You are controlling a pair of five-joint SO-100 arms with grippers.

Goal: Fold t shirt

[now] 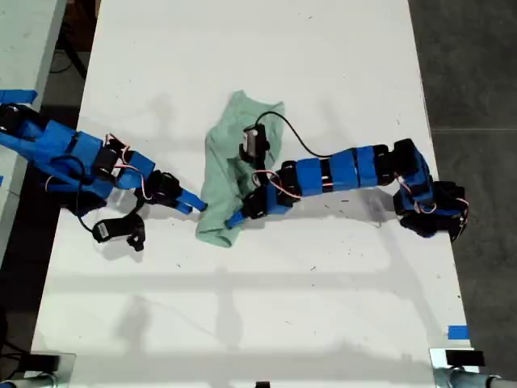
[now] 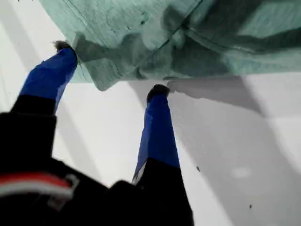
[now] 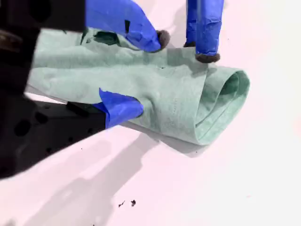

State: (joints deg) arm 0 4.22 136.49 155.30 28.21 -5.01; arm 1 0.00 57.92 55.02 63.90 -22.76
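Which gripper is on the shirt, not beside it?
My second gripper, reaching from the exterior view's right, lies on the t shirt; my first gripper stands open at its edge.

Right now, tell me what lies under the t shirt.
Only the white table shows around the t shirt. One finger of my second gripper lies on top; whether its other finger is underneath, the cloth hides. My first gripper stands open at its edge.

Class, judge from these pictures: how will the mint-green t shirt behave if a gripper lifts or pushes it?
The t shirt is probably floppy: it lies wrinkled and rolled over at one end. It would likely drape from a pinch rather than hold shape. Pushed, it may bunch rather than slide across the white table.
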